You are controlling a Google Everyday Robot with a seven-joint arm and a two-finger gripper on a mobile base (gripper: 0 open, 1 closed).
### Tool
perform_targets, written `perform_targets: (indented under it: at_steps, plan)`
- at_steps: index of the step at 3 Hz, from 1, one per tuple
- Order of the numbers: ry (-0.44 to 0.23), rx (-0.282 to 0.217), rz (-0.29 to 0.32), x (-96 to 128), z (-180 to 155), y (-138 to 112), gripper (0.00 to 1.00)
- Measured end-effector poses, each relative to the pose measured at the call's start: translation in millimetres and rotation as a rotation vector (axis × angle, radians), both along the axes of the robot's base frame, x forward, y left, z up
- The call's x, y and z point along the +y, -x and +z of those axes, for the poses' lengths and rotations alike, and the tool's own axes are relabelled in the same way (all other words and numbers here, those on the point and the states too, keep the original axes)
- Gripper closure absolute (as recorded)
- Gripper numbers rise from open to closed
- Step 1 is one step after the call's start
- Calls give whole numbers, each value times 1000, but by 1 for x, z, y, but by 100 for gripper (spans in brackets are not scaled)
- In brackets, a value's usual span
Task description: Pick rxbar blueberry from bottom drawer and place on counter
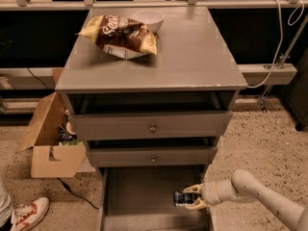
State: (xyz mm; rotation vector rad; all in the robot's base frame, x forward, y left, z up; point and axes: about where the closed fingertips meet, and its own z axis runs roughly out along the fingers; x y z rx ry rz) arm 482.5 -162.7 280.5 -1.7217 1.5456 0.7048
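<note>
The bottom drawer (139, 196) is pulled open at the foot of the grey cabinet, its flat grey floor showing. My gripper (191, 198) reaches in from the right and is shut on the rxbar blueberry (182, 199), a small dark bar with pale print, held at the drawer's right side just above the floor. The counter (192, 57) is the cabinet's grey top, well above the gripper.
A brown-and-yellow chip bag (120, 35) and a white bowl (148, 19) sit at the back left of the counter. Two upper drawers with brass knobs (152, 128) stand slightly open. A cardboard box (50, 138) and a shoe (26, 213) are on the floor at left.
</note>
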Motion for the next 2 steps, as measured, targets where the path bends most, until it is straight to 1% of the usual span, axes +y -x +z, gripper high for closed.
perform_targets:
  at_steps: [1,2]
  plan:
    - [-18,-45,23,4,28,1,100]
    - [-45,-178,54,6,105,9,100]
